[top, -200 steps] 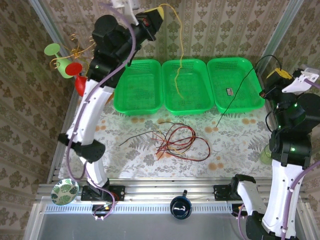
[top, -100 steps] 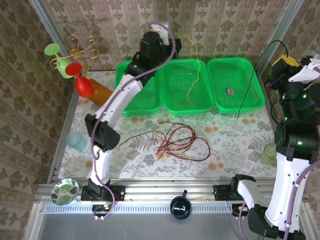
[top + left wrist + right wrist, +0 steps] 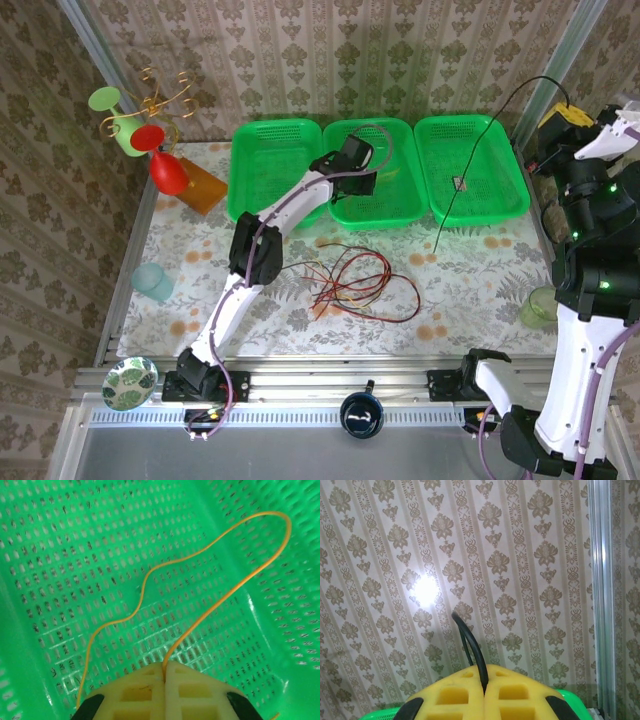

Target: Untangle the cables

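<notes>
**Cables: two held, the rest piled on the tabletop**

Item 1. Yellow cable [image 3: 220,540]. It is pinched between the closed fingers of the left hand [image 3: 165,667], which hangs low inside the middle green basket [image 3: 405,190]. From the fingers the cable runs away and to the right, bends back in a narrow hairpin loop, then snakes toward the near left over the basket's perforated floor.

Item 2. Black cable [image 3: 470,180]. The right hand [image 3: 568,113] is closed on it, raised high at the right edge beside the metal frame post. The strand arcs up from the fingers, then slopes down and left across the right basket [image 3: 500,205]. Its free end is over the tabletop [image 3: 480,290], just in front of the baskets.

Item 3. Red, brown and black cables [image 3: 360,285]. They lie in overlapping loops at mid tabletop, the long axis running left to right.

Setting. A floral cloth covers the tabletop. Three green baskets stand in a row at the far edge, and patterned wallpaper is behind them.
</notes>
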